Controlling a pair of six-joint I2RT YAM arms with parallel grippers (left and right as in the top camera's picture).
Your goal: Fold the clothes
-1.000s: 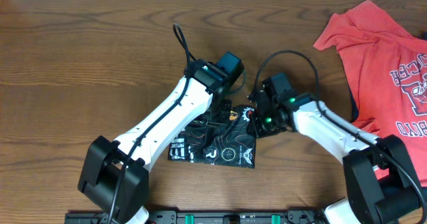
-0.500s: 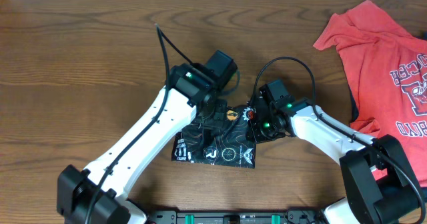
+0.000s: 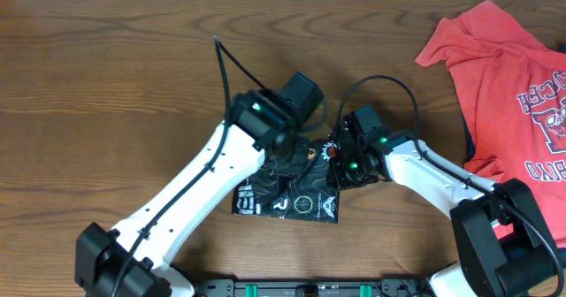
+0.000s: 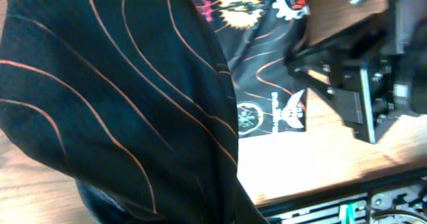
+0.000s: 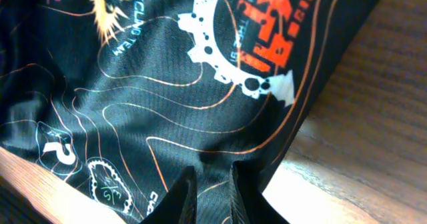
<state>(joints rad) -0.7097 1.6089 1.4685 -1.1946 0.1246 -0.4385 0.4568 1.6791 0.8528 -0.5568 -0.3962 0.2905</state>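
Observation:
The black sports shirt [image 3: 296, 195] lies folded into a small packet on the table, between my two arms. My left gripper [image 3: 294, 152] is over its upper left part. In the left wrist view a lifted fold of the black shirt [image 4: 133, 84] drapes across the frame and hides the fingers, which are shut on it. My right gripper [image 3: 338, 160] is at the packet's right edge. Its fingertips [image 5: 181, 191] rest at a fold of the printed black shirt [image 5: 167, 84], but my right gripper [image 5: 212, 194] is part open, not shut on it. The red T-shirt [image 3: 513, 85] lies crumpled at the far right.
The right arm's wrist [image 4: 363, 84] sits close beside the left gripper. The table's front edge with a black rail [image 3: 309, 288] runs just below the packet. Bare wood table [image 3: 106, 85] stretches to the left and the back.
The left arm has swung its elbow out to the left and its wrist has risen a little, still holding cloth. The right gripper moved slightly down-left, then held still.

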